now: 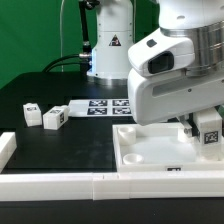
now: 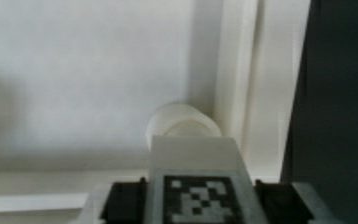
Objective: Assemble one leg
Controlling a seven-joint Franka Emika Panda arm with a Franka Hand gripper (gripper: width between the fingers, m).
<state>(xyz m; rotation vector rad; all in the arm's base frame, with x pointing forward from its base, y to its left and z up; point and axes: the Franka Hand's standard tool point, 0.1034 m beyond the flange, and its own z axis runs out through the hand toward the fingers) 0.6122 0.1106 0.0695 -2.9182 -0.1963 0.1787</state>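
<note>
My gripper [image 1: 204, 136] is shut on a leg [image 1: 209, 126], a small white block with a black-and-white tag. It holds it over the corner of the large white panel [image 1: 150, 150] on the exterior view's right. In the wrist view the leg [image 2: 194, 150] stands between the two dark fingers [image 2: 126, 200], tag facing the camera. Its end lies by the round socket at the panel's [image 2: 69, 90] raised edge. Whether it touches the panel I cannot tell. Two more legs [image 1: 32, 114] [image 1: 54, 118] stand on the black table at the left.
The marker board [image 1: 100, 107] lies behind the panel. A white rail [image 1: 60, 185] runs along the front, with a white piece [image 1: 6, 148] at the far left. The arm's base [image 1: 108, 45] stands at the back. Black table [image 2: 345, 90] shows beside the panel's edge.
</note>
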